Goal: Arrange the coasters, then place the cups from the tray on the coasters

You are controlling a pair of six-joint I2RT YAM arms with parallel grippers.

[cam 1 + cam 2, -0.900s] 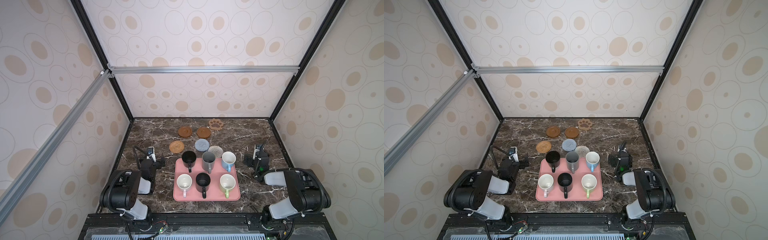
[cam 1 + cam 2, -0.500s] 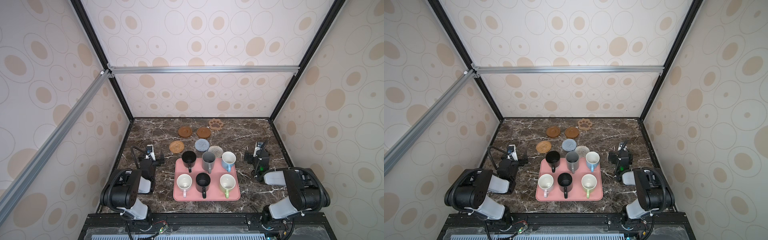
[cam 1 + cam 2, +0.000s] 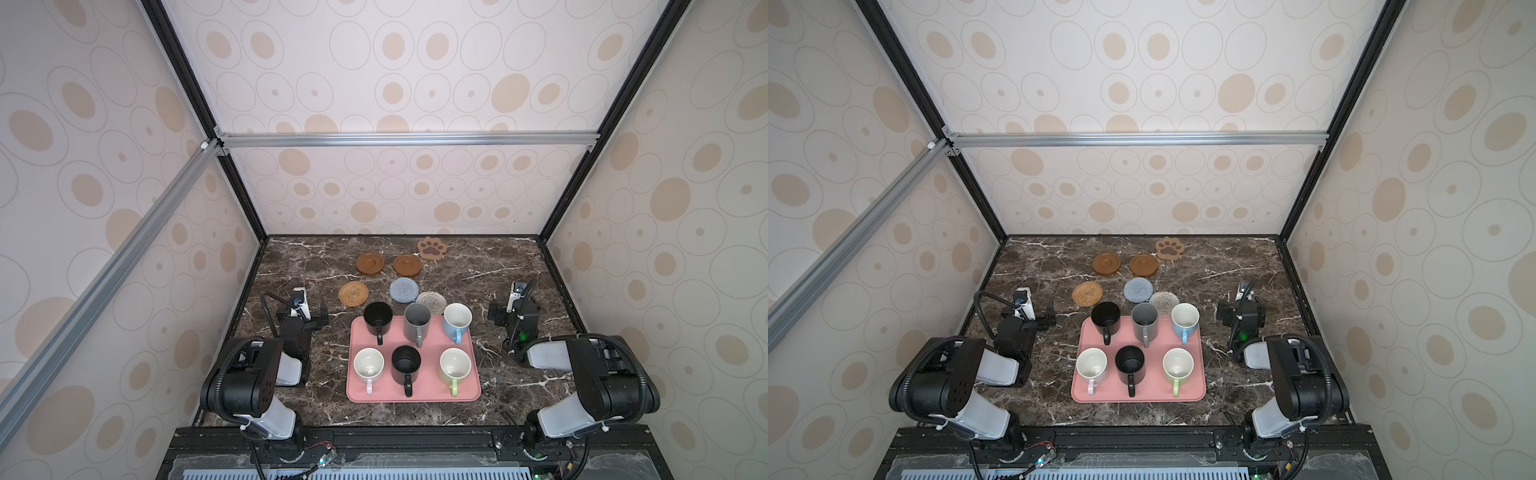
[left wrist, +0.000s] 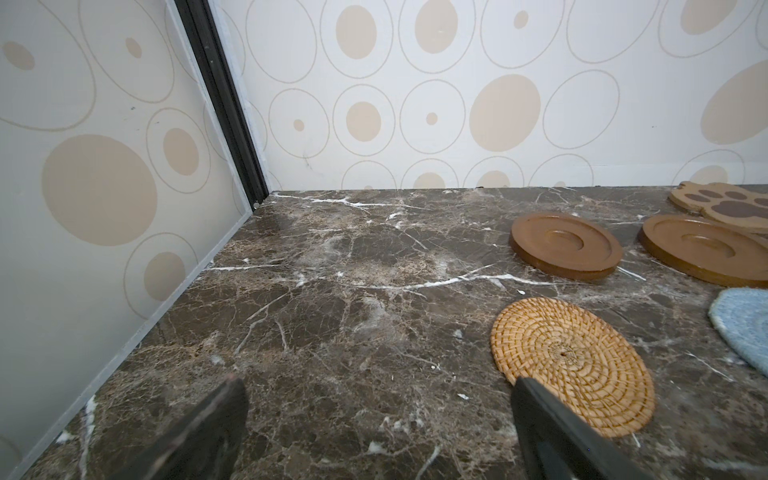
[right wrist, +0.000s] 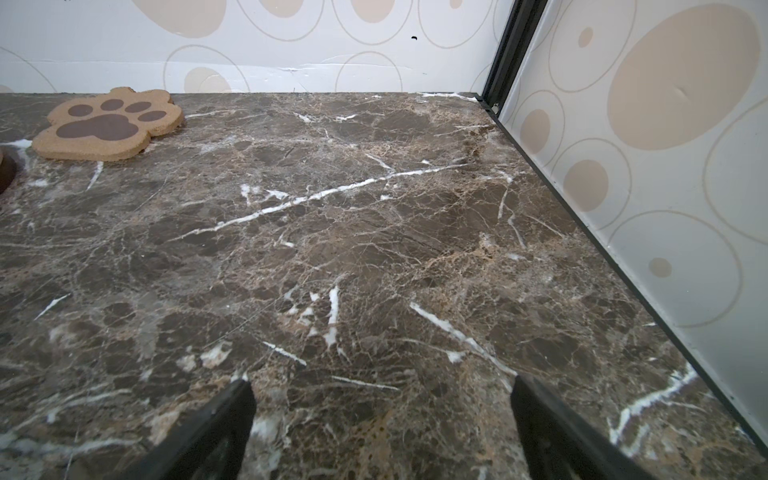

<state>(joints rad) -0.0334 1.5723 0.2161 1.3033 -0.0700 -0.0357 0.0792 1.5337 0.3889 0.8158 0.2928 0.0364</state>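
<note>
Pink tray (image 3: 469, 390) at the near middle of the marble tabletop (image 3: 519, 266) carries all six mugs. The far row is a black mug (image 3: 377, 318), a grey mug (image 3: 417, 322) and a light blue mug (image 3: 457, 322). The near row is a pale pink mug (image 3: 368, 365), a second black mug (image 3: 406, 363) and a light green mug (image 3: 455, 365). None stands on a coaster.

Beyond the tray the coasters lie in a loose cluster. A brown disc (image 3: 370, 264) sits beside a second brown disc (image 3: 407, 265), with the paw-shaped coaster (image 3: 432, 248) farthest back. Nearer are the rattan coaster (image 3: 353, 293), the blue-grey knitted coaster (image 3: 404, 290) and the cream-grey knitted coaster (image 3: 434, 298), which is partly hidden behind the grey mug.

The left gripper (image 4: 379, 386) is spread wide and empty, low over the marble just beside the rattan coaster. The right gripper (image 5: 382, 386) is equally wide and empty over bare marble to the right of the tray, well apart from the paw-shaped coaster.

Arranging the coasters looks like the step in hand, with nothing yet spaced out. The rattan coaster seems the natural first pick for the left arm. It is thin and flat, so the fingertips would have to come down to the marble and catch its rim — then set it where a mug has room.
</note>
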